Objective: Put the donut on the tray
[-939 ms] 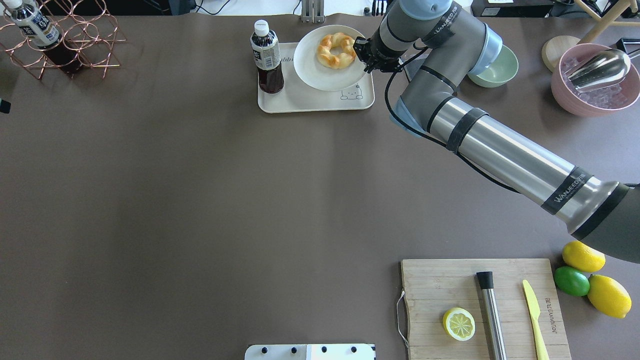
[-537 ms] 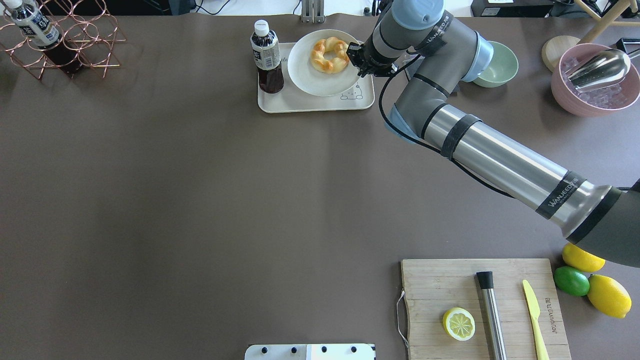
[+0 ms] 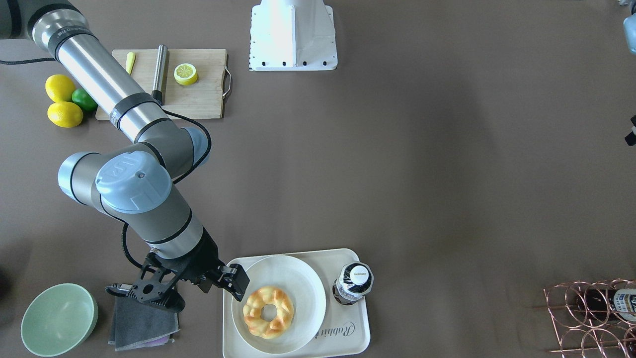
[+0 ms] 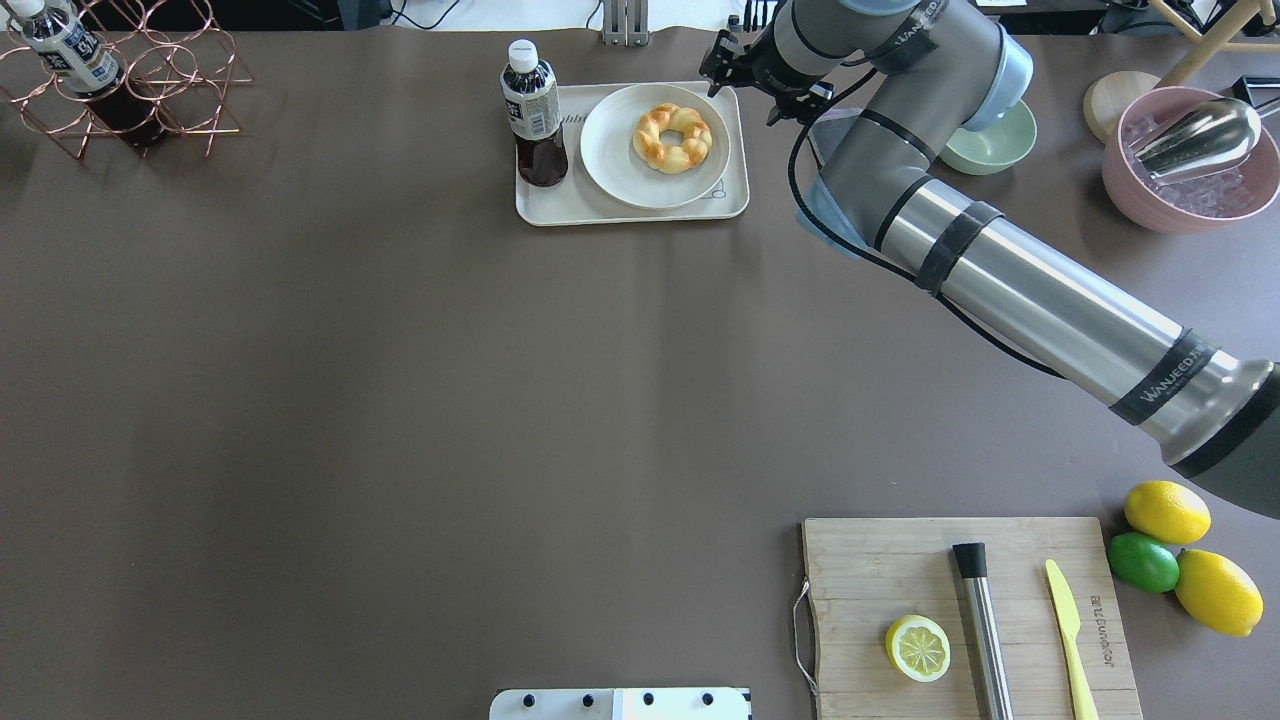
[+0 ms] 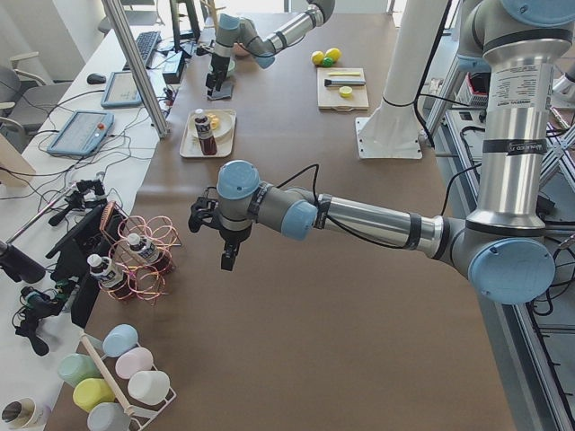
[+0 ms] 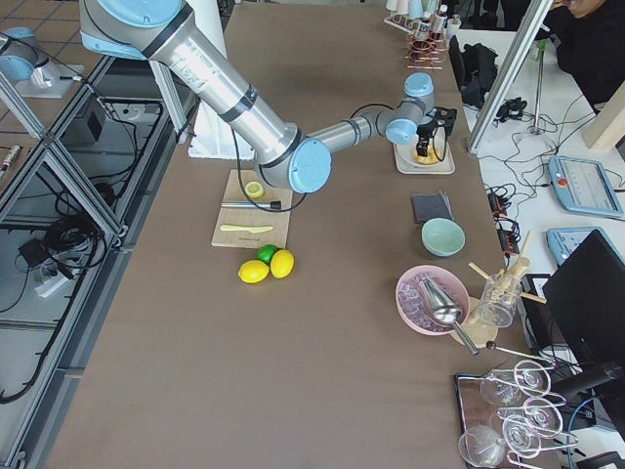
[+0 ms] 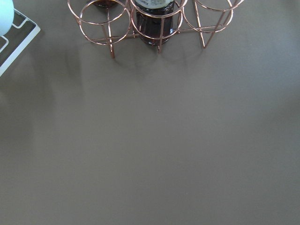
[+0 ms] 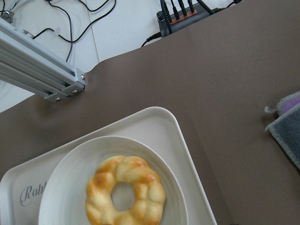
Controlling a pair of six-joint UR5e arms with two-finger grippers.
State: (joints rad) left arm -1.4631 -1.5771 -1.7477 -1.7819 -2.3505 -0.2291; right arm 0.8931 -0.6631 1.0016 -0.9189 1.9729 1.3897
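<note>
Right end effector [image 3: 236,283] hangs by tray [image 3: 361,329] corner, apart from donut [image 3: 256,309]

Donut [image 3: 268,312] sits on white plate [image 3: 303,278], plate on cream tray [image 3: 358,334] w/ dark bottle [image 3: 354,283] upright beside it (also on tray). Right gripper [image 3: 237,284] hangs just beside plate's rim, apart from donut; fingers' gap unclear.

Silver tubes [image 4: 1040,290], grey joints [image 3: 166,221], pale-blue caps [image 3: 131,181], black cable [image 3: 209,144]
</note>
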